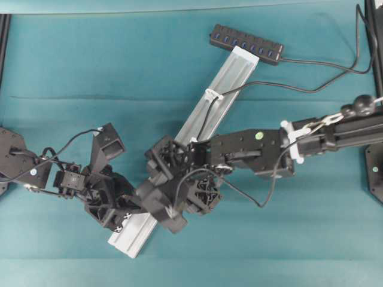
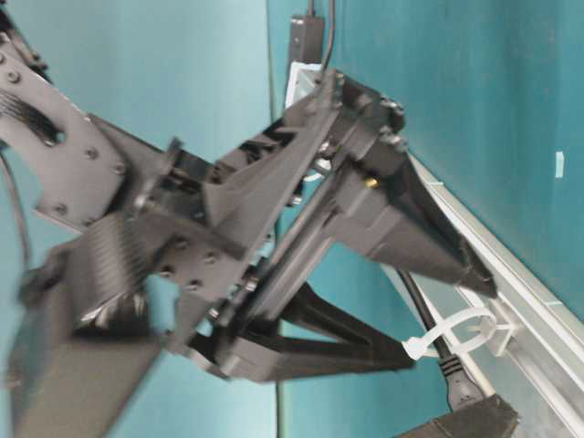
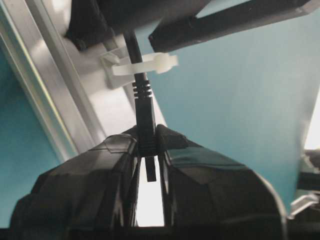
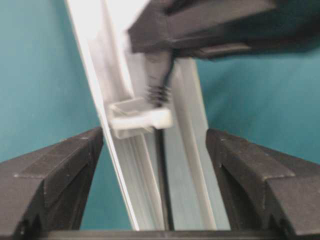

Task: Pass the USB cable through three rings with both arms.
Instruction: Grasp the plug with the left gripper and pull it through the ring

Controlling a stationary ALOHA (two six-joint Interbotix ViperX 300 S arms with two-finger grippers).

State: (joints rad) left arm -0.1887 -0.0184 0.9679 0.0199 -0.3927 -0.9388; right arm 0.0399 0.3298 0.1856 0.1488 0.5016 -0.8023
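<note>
Clearly no readable writing, left claw (image 3: 149, 150) pinching USB cable (image 3: 146, 112) plug, right claw (image 4: 155, 150) spread wide.

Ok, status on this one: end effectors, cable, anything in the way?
Left end effector shut on USB cable plug, just past a white ring. Right end effector open, straddling the rail. Nothing seen blocking.
</note>
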